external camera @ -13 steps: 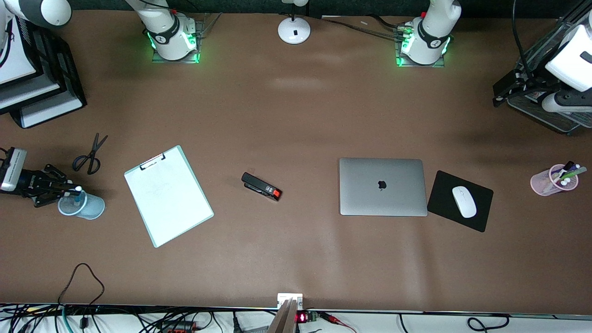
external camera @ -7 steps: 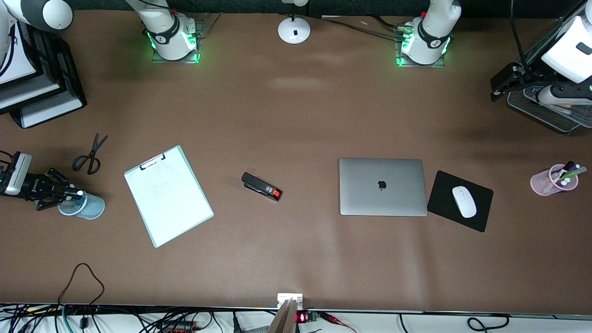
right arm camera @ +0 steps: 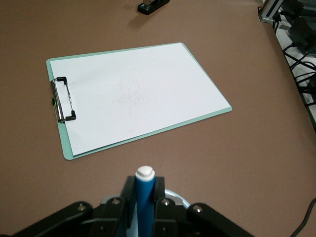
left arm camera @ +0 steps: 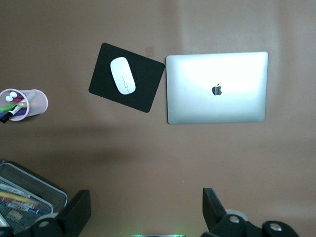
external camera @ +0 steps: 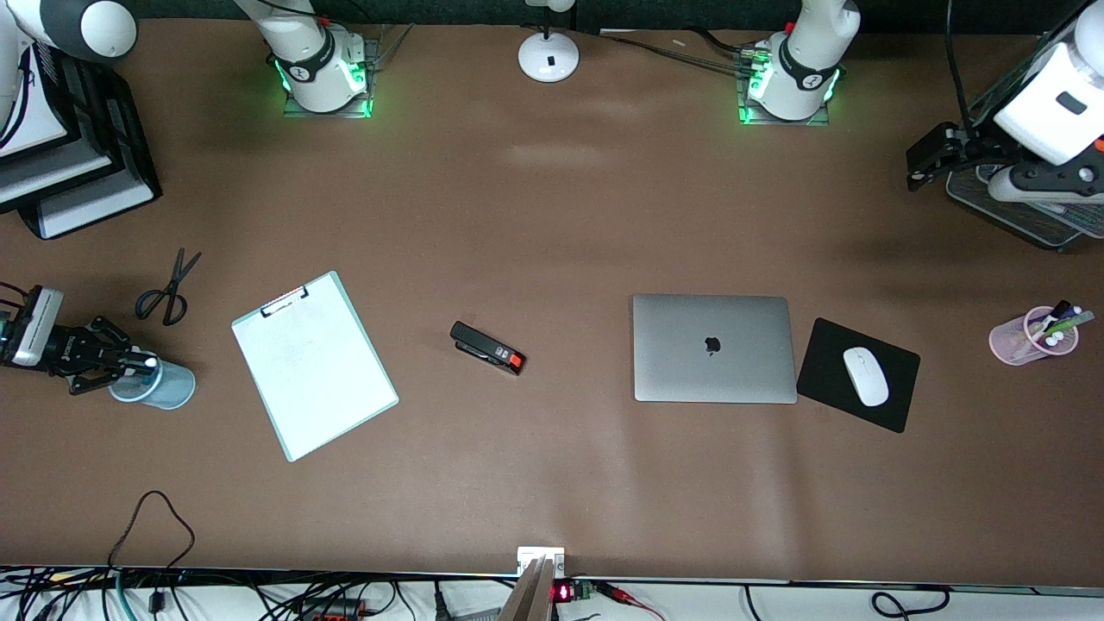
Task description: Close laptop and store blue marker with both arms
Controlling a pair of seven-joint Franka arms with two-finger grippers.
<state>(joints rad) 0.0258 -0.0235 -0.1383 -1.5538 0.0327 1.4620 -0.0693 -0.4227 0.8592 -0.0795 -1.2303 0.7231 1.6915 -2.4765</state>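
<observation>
The laptop [external camera: 713,348] lies closed on the table, apple logo up, and shows in the left wrist view [left arm camera: 217,88] too. My right gripper [external camera: 131,361] is shut on the blue marker [external camera: 148,363] at the right arm's end of the table. It holds the marker upright, white end up, over the mouth of a light-blue cup [external camera: 164,388]. In the right wrist view the fingers [right arm camera: 129,193] press both sides of the marker [right arm camera: 144,200]; its lower end is hidden. My left gripper [external camera: 925,162] is open and empty, high over the table beside a mesh tray [external camera: 1026,216].
A clipboard [external camera: 314,363] and a black stapler [external camera: 487,347] lie between the cup and the laptop, and scissors lie beside the cup. A black mouse pad [external camera: 828,358] with a white mouse [external camera: 865,376] lies beside the laptop. A pink pen cup [external camera: 1031,338] stands toward the left arm's end.
The right gripper has shifted slightly with the marker still in it, over the cup. The left gripper has moved a little toward the bases' side and the table's middle.
</observation>
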